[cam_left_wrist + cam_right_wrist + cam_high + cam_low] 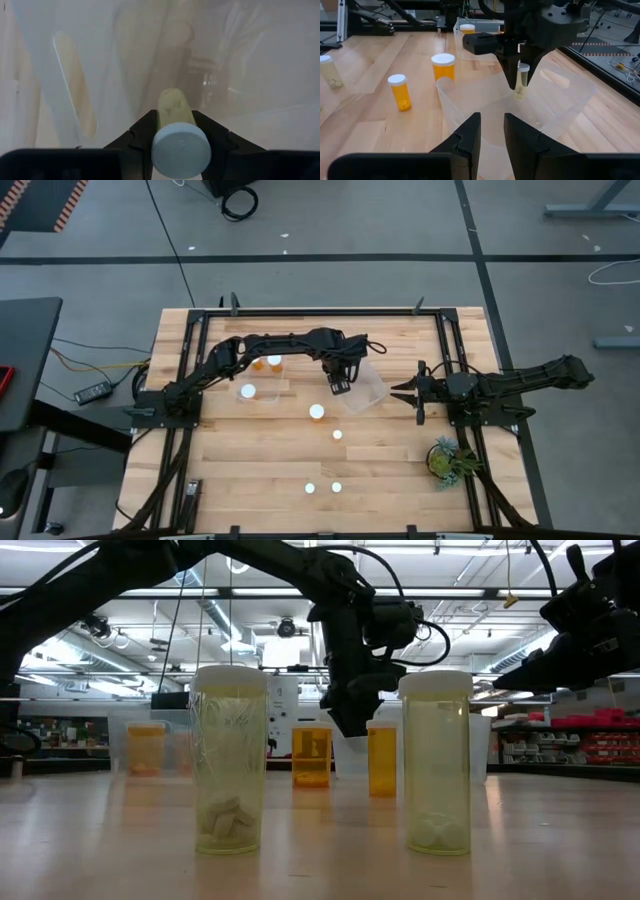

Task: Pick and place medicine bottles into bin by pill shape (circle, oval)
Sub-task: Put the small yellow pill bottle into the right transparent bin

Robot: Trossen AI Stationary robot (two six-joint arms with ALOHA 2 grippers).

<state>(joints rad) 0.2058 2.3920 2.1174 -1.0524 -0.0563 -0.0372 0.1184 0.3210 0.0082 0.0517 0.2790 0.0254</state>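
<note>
My left gripper (340, 386) is shut on a pale yellow medicine bottle (521, 82) with a white cap (177, 150), over the clear bin (366, 388) at the table's middle. My right gripper (414, 394) is open and empty just right of that bin, its fingers (470, 131) pointing at it. Other bottles stand upright on the table: two orange ones (266, 363) near the middle, and white-capped ones (316, 412) (337, 435) (322, 488) nearer. Three bottles stand in a second clear bin (262, 394). My left gripper pinches the pale bottle between its two fingers (512, 75), by the sides of its cap and upper body (172, 107). The fingers point down from above and lie along the bottle. The bottle is upright, its lower end (519, 95) inside the bin; whether it touches the floor, I cannot tell.
A small green plant (447, 460) stands at the near right. In the low view two pale bottles (230, 760) (436, 760) stand close to the camera, with orange ones (311, 755) (381, 758) behind. Black frame rails (320, 311) run round the table.
</note>
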